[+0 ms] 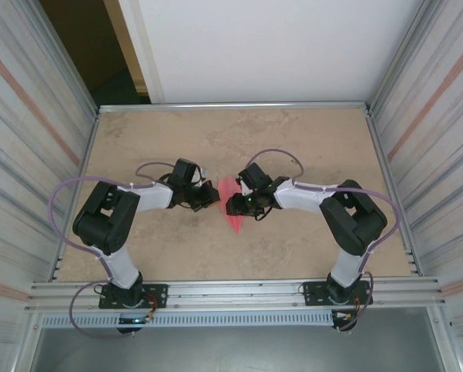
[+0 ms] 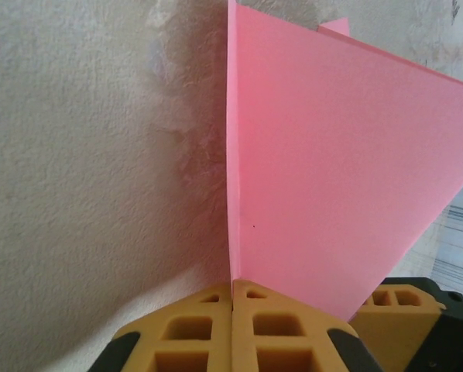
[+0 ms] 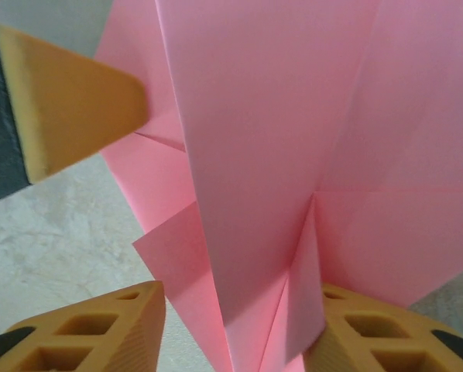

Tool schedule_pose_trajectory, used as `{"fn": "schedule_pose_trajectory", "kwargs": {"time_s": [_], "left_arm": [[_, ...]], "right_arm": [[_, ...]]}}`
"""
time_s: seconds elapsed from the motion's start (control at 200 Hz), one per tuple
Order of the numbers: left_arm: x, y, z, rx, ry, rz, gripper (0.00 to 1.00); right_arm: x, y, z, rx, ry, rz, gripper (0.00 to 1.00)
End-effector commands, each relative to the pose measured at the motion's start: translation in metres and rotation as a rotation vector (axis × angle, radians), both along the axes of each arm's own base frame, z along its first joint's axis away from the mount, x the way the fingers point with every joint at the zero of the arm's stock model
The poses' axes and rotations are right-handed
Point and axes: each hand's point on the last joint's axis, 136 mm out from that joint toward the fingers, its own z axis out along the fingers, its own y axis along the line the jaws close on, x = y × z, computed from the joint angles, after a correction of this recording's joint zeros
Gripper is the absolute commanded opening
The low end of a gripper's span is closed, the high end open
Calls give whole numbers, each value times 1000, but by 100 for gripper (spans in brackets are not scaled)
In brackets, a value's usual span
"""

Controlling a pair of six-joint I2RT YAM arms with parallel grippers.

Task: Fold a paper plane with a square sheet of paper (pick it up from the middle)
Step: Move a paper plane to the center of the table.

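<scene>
**A:** Which step is in hand?

**B:** Mid-fold, by my reading. The square sheet of paper [image 1: 230,203] is already a creased, pointed wedge. It sits at the middle of the desk [image 1: 309,147], between the two arms, with its tip towards their bases. I cannot tell whether it rests on the surface.

**A:** Who has hold of it?

**B:** The left gripper [image 2: 233,288] is clamped on the folded spine, its pads meeting on the paper's edge, and the sheet stands upright from them. The right gripper [image 3: 231,325] has its jaws apart, straddling the layered end. One pad looks to be touching the paper and the other is just beside it, so I see no pinch there.

**A:** And next?

**B:** Probably the right jaws close on the layers near the central crease and turn a flap down along the lengthwise line, with the left anchoring the spine. That calls for a light, square grip, since paper this thin will likely buckle or skew.

**A:** Materials?

**B:** The paper is thin, matte pink, with crisp straight edges. Its overlapping triangular flaps have creases that meet at one point. The pads are orange-yellow, moulded with hollow cells, and look rubbery. The desk is pale beige, mottled and rough-grained.
</scene>
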Motion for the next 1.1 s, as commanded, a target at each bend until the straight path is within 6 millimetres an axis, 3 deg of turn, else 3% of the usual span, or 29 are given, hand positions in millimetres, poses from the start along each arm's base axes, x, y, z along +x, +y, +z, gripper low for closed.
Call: {"fn": "schedule_pose_trajectory", "kwargs": {"time_s": [0.0, 0.256, 0.536, 0.832, 1.097], "left_arm": [[0, -6, 7, -13, -13, -30, 2], [-1, -5, 6, -11, -11, -29, 2], [-1, -5, 5, -9, -8, -31, 2], [-2, -4, 6, -6, -11, -30, 2], [-2, -2, 8, 5, -18, -28, 11]], "right_arm": [[3, -4, -6, -86, -19, -15, 50], [0, 4, -2, -94, -53, 29, 62], [-1, 8, -1, -96, -65, 45, 66], [3, -1, -7, -159, -66, 10, 48], [5, -5, -13, -195, -60, -4, 36]]}}
